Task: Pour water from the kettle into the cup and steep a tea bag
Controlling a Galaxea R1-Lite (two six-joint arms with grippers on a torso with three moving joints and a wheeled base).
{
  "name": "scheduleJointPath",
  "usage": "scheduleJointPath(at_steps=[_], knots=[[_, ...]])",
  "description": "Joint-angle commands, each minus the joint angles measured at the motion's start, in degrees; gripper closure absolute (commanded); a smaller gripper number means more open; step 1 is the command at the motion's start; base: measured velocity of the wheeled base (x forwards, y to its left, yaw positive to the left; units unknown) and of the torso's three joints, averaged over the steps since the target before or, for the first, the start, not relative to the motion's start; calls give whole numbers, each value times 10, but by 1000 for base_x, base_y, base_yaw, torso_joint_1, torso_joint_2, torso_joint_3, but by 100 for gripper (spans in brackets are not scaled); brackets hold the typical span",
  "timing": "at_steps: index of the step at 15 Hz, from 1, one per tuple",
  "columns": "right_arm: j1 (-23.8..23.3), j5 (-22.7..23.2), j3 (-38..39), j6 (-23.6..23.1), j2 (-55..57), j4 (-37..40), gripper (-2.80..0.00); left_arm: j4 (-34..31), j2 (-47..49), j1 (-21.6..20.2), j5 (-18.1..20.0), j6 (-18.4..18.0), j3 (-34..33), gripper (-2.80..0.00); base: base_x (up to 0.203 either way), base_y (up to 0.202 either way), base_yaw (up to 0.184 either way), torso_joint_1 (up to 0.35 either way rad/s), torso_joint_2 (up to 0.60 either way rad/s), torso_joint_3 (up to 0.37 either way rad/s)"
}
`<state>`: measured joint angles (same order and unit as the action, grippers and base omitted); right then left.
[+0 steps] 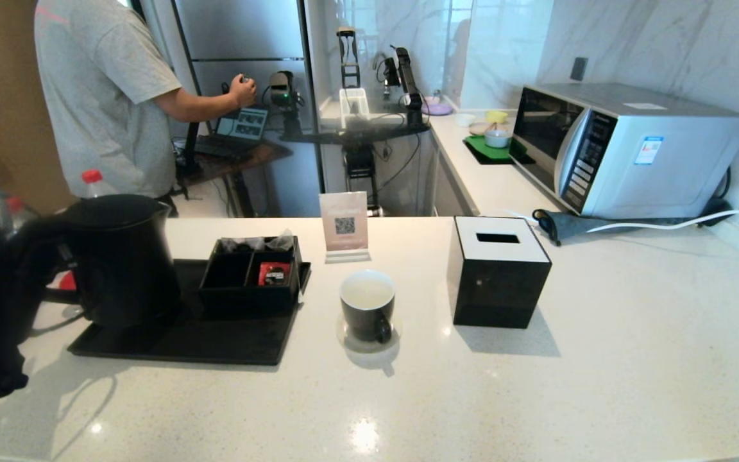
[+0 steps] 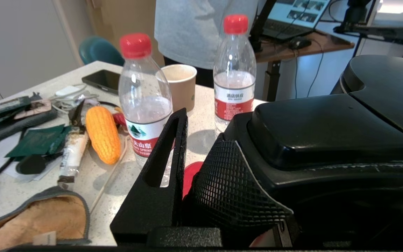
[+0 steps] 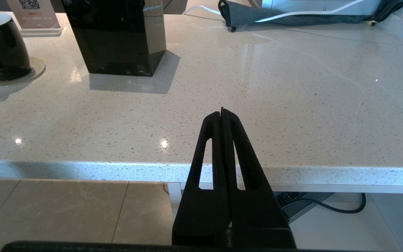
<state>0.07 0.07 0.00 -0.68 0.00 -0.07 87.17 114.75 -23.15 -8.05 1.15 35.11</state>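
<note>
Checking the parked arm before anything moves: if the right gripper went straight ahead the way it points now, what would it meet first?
Probably nothing close. The right gripper, fingers shut, hangs by the counter's front edge and points across bare surface toward the grey pouch at the back. Its height over the counter is unclear.

Black tissue box (image 1: 498, 273) on pale speckled desk (image 1: 600, 359), QR-code sign (image 1: 344, 224) behind, compartmented black organiser (image 1: 251, 276) on black tray (image 1: 183, 340), microwave (image 1: 626, 147) at rear, two red-capped bottles (image 2: 145, 98), paper cup (image 2: 180, 85), corn cob (image 2: 103, 134).
</note>
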Motion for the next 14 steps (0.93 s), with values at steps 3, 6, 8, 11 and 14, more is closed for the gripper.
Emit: scheduleJointPath(at_steps=[3, 6, 8, 11, 14], knots=[[0, 0, 0, 0, 0, 0, 0, 21, -62, -1, 0, 3, -32, 0, 0, 0, 0, 0, 0, 0], [0, 0, 0, 0, 0, 0, 0, 20, -91, 1, 0, 2, -51, 0, 0, 0, 0, 0, 0, 0], [0, 0, 0, 0, 0, 0, 0, 20, -108, 1, 0, 2, -66, 0, 0, 0, 0, 0, 0, 0], [0, 0, 0, 0, 0, 0, 0, 17, -137, 1, 0, 3, -72, 0, 0, 0, 0, 0, 0, 0], [0, 0, 0, 0, 0, 0, 0, 15, -161, 5, 0, 2, -91, 0, 0, 0, 0, 0, 0, 0]])
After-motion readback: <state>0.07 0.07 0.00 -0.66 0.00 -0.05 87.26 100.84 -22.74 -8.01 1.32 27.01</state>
